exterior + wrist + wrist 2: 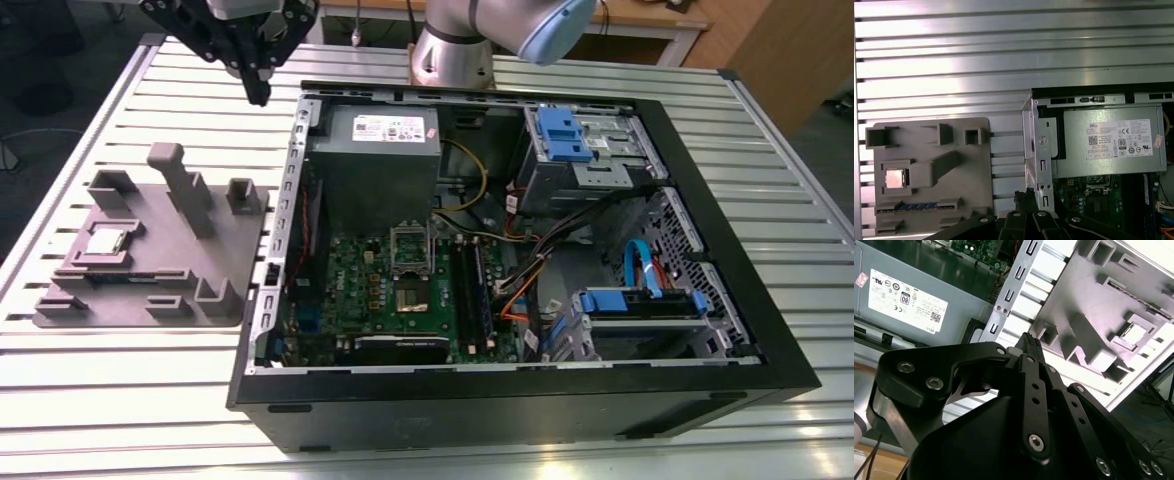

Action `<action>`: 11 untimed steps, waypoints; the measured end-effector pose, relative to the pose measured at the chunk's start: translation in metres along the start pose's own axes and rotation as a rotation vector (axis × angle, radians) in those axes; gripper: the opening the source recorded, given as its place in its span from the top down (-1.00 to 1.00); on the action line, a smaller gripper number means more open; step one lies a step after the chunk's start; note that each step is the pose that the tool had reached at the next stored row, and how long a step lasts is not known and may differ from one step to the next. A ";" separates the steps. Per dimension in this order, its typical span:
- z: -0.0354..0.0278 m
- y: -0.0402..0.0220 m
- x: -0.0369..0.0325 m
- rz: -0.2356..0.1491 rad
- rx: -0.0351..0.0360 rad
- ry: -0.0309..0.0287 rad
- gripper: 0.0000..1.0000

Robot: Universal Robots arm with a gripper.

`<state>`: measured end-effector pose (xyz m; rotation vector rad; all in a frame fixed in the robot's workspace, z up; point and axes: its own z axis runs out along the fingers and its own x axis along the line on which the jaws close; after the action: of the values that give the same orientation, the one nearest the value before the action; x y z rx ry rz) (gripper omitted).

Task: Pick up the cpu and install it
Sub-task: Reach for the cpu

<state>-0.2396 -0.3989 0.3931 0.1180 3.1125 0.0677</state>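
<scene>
The cpu [107, 240] is a small silvery square lying flat in a recess of the grey fixture tray [220, 255], at the exterior view's left; it also shows as the cpu [895, 178] in the first wrist view and the cpu [1134, 333] in the second. My gripper [256, 95] hangs high above the table, just off the case's far left corner, well away from the tray. Its black fingers [1029, 346] are pressed together and hold nothing. The green motherboard [360, 290] lies inside the open case, its dark square socket [411, 292] bare.
The black computer case [721, 230] lies open on the slatted metal table [120, 400]. A grey power supply [374, 160], blue drive bays [567, 135] and loose cables [534, 270] crowd it. Upright grey posts [180, 185] rise from the tray. A memory stick [916, 206] lies in a tray slot.
</scene>
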 end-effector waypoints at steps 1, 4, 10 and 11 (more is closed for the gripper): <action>0.0000 0.0000 0.0005 0.000 0.0000 0.0000 0.80; -0.0001 -0.0002 0.0021 0.000 0.0000 0.0000 0.80; -0.0001 -0.0004 0.0052 0.000 0.0000 0.0000 0.80; -0.0002 -0.0004 0.0057 0.000 0.0000 0.0000 0.80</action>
<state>-0.2453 -0.3990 0.3931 0.1180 3.1125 0.0676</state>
